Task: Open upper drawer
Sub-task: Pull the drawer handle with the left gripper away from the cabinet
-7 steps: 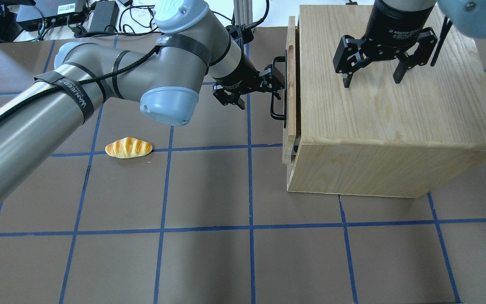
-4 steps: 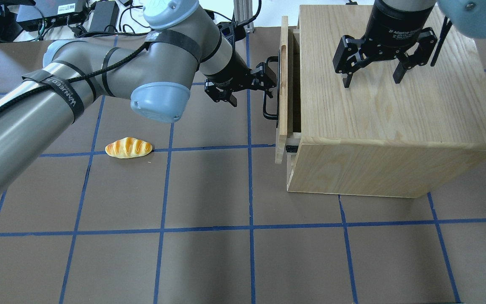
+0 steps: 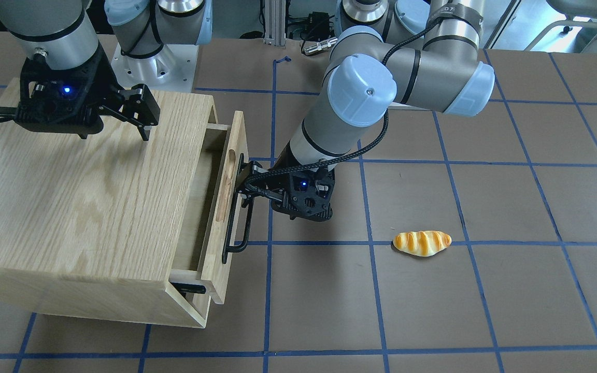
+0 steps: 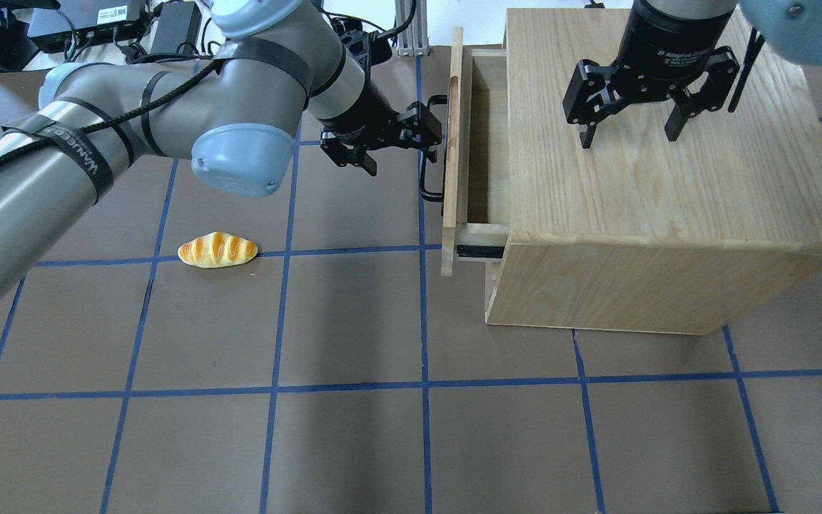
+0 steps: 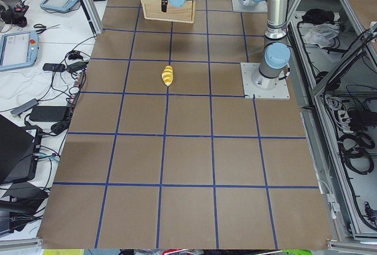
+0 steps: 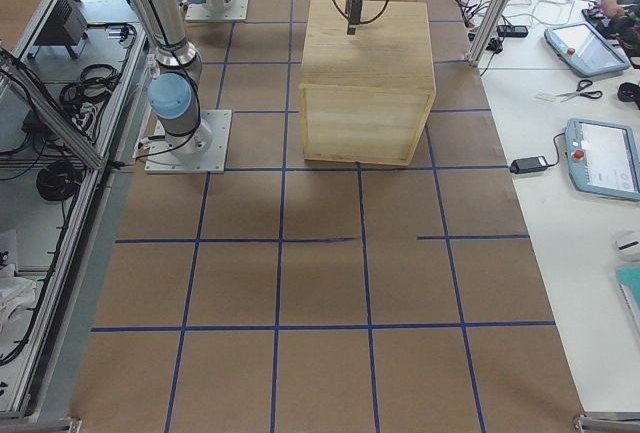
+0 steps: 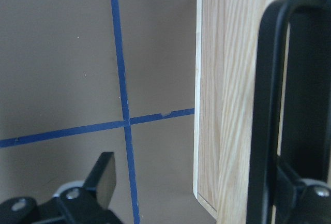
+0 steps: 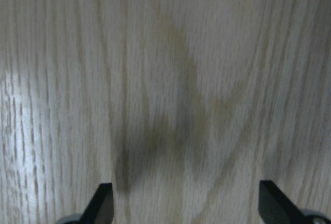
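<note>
The upper drawer [image 4: 452, 143] is a pale-wood box with a long black bar handle [image 4: 425, 182]. It stands pulled partly out of the oak cabinet [image 4: 668, 214], and its bare inside shows. My left gripper [image 4: 431, 135] is open at the handle, with the bar [image 7: 266, 105] between its spread fingers, close to one of them. The front-facing view shows the same gripper [image 3: 246, 186] at the drawer front [image 3: 228, 197]. My right gripper [image 4: 630, 135] is open, fingers pointing down over the cabinet top [image 8: 170, 79]. I cannot tell whether it touches.
A yellow toy bread roll [image 4: 217, 250] lies on the brown table with blue tape lines [image 4: 418, 442], to the left of the drawer. The lower panel below the drawer [image 7: 209, 105] sits flush. Cables and electronics [image 4: 97, 25] lie beyond the far edge.
The upper drawer has slid out from almost shut to clearly open. My left gripper moved away from the cabinet with the handle. My right gripper has not moved.
</note>
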`<state>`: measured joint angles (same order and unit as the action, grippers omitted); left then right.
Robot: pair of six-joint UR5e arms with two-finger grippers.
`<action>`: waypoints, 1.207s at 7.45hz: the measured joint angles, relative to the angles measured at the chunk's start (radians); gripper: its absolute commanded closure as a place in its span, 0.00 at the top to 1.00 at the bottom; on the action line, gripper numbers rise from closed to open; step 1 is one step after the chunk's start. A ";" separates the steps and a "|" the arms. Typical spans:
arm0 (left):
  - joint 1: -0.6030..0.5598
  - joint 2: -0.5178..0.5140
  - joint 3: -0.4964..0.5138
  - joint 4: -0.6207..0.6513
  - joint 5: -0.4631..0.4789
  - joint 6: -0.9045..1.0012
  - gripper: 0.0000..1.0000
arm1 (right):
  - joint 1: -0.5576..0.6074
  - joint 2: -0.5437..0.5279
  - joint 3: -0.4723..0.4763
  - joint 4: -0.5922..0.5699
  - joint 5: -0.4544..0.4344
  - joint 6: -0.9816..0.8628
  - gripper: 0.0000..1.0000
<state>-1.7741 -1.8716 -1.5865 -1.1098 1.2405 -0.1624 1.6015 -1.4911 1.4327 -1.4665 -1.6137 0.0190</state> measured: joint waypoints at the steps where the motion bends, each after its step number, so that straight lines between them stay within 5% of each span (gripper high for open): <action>1: 0.016 0.006 0.000 -0.024 0.014 0.026 1.00 | 0.000 0.000 0.000 0.000 0.000 0.000 1.00; 9: 0.181 0.064 0.012 -0.302 0.065 0.164 1.00 | -0.001 0.000 0.001 0.000 0.000 0.001 1.00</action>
<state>-1.5927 -1.8075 -1.5745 -1.4120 1.3060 0.0018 1.6008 -1.4910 1.4332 -1.4665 -1.6138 0.0199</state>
